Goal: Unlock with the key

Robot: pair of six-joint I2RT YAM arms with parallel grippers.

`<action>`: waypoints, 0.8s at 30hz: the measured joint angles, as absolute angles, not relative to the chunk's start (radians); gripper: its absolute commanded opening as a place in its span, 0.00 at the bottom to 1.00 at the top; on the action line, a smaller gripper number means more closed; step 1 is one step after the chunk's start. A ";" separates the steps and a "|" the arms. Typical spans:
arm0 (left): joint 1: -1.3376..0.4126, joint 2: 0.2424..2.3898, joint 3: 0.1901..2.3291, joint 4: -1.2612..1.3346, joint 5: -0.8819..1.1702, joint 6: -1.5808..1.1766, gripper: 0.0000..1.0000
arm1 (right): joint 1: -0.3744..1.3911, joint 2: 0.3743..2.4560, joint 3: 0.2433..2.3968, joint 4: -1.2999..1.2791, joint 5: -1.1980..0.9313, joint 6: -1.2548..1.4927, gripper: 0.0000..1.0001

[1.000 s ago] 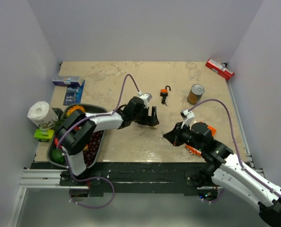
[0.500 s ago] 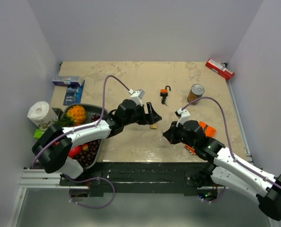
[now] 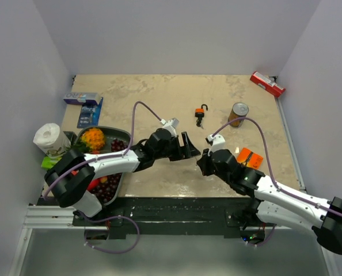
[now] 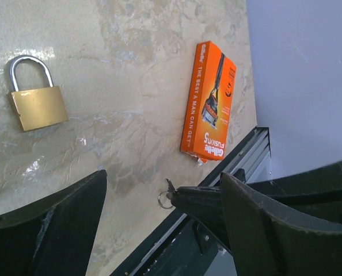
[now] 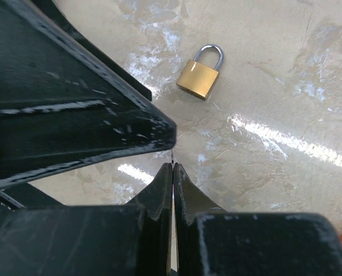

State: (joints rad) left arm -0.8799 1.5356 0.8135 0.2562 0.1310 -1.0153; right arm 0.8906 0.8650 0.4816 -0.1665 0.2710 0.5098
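Your right tool (image 5: 173,168) is pinched shut on the key (image 4: 169,187), which pokes out at its tips. It looks light, stiff and slippery, so grip the head. Your left tool (image 3: 189,148) gapes empty, padlock (image 4: 37,107) ahead.

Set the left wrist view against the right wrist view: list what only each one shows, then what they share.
Left wrist only: the orange Gillette box whole, and a small metal ring at the tip of the right gripper. Right wrist only: a thin metal sliver pinched between that gripper's shut fingers; of the box, just an orange corner. Both: the brass padlock lying flat on the table, and the left gripper, open in its own view.
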 measured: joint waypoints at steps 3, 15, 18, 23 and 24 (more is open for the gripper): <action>-0.884 1.562 0.813 0.256 0.131 -1.039 0.84 | 0.920 0.873 0.491 -0.160 0.307 0.504 0.00; -0.896 1.615 0.813 0.271 0.148 -1.064 0.59 | 1.052 0.970 0.537 -0.163 0.503 0.495 0.00; -0.896 1.628 0.813 0.284 0.159 -1.067 0.54 | 1.079 1.005 0.545 -0.167 0.552 0.491 0.00; -0.896 1.654 0.813 0.307 0.181 -1.073 0.47 | 1.128 1.066 0.563 -0.174 0.623 0.485 0.00; -0.897 1.658 0.813 0.313 0.184 -1.075 0.45 | 1.140 1.079 0.569 -0.176 0.638 0.485 0.00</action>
